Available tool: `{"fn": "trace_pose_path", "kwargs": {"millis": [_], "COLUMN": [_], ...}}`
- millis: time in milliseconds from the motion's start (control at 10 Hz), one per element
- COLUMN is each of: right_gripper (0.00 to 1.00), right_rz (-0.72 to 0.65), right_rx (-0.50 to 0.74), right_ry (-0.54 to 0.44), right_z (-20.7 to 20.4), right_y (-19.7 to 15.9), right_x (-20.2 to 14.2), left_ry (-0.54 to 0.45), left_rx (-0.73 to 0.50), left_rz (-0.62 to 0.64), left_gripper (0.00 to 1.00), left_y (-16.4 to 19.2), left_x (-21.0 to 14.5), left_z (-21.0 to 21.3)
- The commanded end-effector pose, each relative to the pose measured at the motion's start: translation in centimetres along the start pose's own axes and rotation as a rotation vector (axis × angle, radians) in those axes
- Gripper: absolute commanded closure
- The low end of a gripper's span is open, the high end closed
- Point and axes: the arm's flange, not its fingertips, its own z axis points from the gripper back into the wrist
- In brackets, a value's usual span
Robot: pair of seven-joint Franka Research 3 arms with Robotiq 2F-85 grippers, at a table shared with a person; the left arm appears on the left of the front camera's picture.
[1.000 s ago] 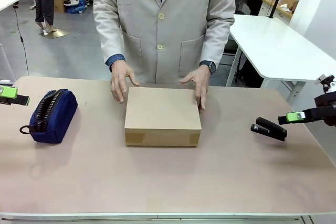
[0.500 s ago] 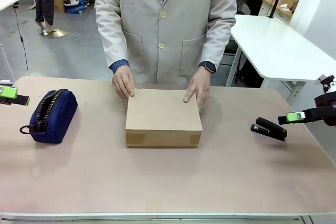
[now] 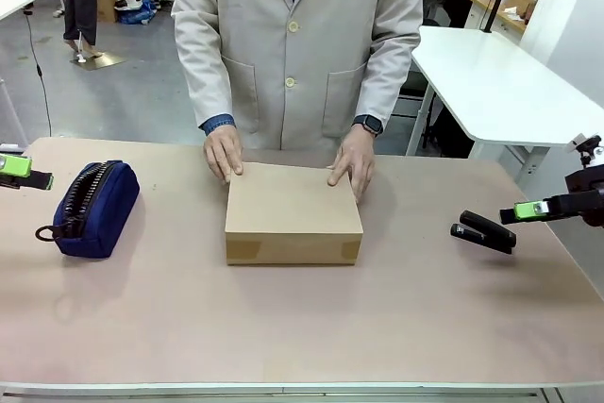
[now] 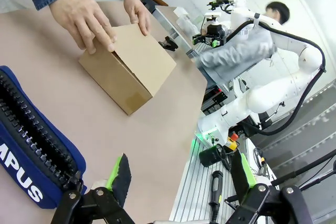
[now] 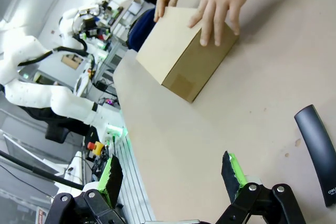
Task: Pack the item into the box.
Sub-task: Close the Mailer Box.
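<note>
The brown cardboard box lies shut in the middle of the table, also seen in the left wrist view and the right wrist view. A person's two hands rest on its far corners. My left gripper hovers open at the table's left edge, beside the navy pouch, its jaws wide apart with nothing between them. My right gripper hangs open at the right edge, just past the stapler, equally wide and holding nothing.
A navy zipped pouch lies at the left, close under my left gripper. A black stapler lies at the right, near my right gripper. A white table stands beyond the far right corner.
The person's hands have settled on the box's far corners. Both arms have stayed still.
</note>
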Motion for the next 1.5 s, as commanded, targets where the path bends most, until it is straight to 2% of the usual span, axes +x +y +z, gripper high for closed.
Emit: {"fn": "trace_pose_path", "kwargs": {"millis": [0,1400], "right_gripper": [0.00,0.00], "right_rz": [0.006,0.006], "right_rx": [0.000,0.000], "right_ry": [0.012,0.012], "right_z": [0.01,0.01], "right_y": [0.09,0.09], "right_x": [0.07,0.07], "left_ry": [-0.005,-0.005], "left_rx": [0.005,0.005], "left_rz": [-0.015,-0.015], "left_gripper": [0.00,0.00], "left_y": [-0.20,-0.20], "left_x": [0.10,0.10], "left_z": [-0.21,-0.21]}}
